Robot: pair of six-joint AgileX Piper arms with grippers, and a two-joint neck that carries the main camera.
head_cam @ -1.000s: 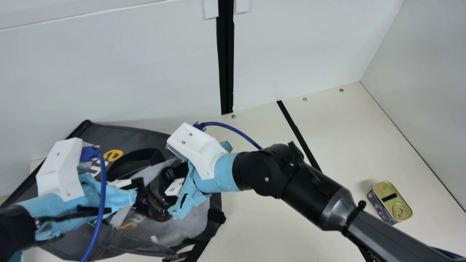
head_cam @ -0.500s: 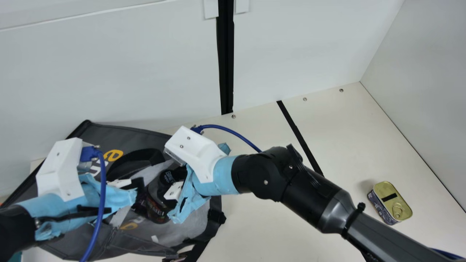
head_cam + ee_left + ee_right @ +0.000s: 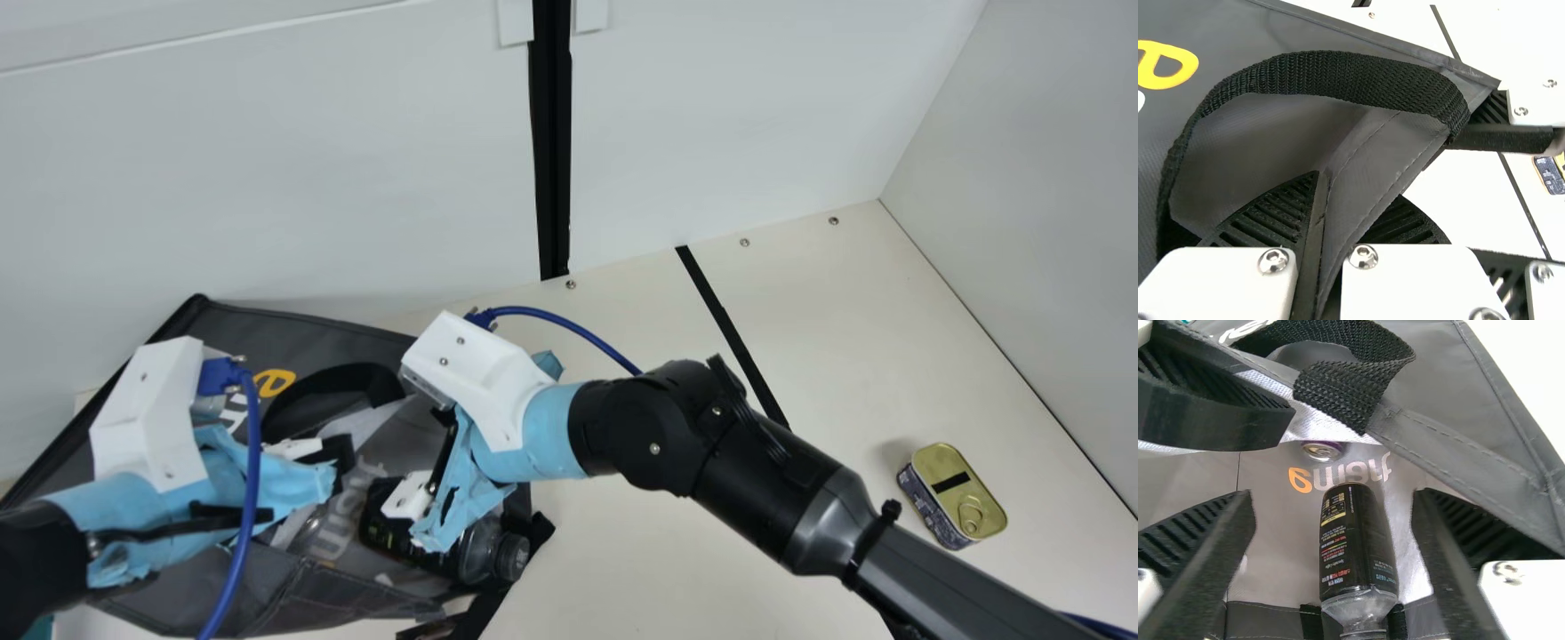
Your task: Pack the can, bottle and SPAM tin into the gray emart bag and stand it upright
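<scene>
Okay, bottle's on its side in the bag, SPAM tin's out on the table.
The plastic bottle (image 3: 480, 547) lies in the gray emart bag (image 3: 311, 331), lower left-centre of the main view; looks smooth, slippery and probably weighty, so I'd grab it round the labelled body. Right gripper (image 3: 1333, 499) has its fingers spread over it, not gripping, while the left gripper (image 3: 1355, 190) is clamped on the bag's floppy edge. The SPAM tin (image 3: 956, 493), lower right in the main view, looks rigid; I'd pinch its long sides, off the pull ring (image 3: 973, 512). Right wrist view adds the can's metal end (image 3: 1321, 451), upper centre-left inside the bag; left wrist view gives that pinched fabric beside a soft webbing handle (image 3: 1338, 73).
</scene>
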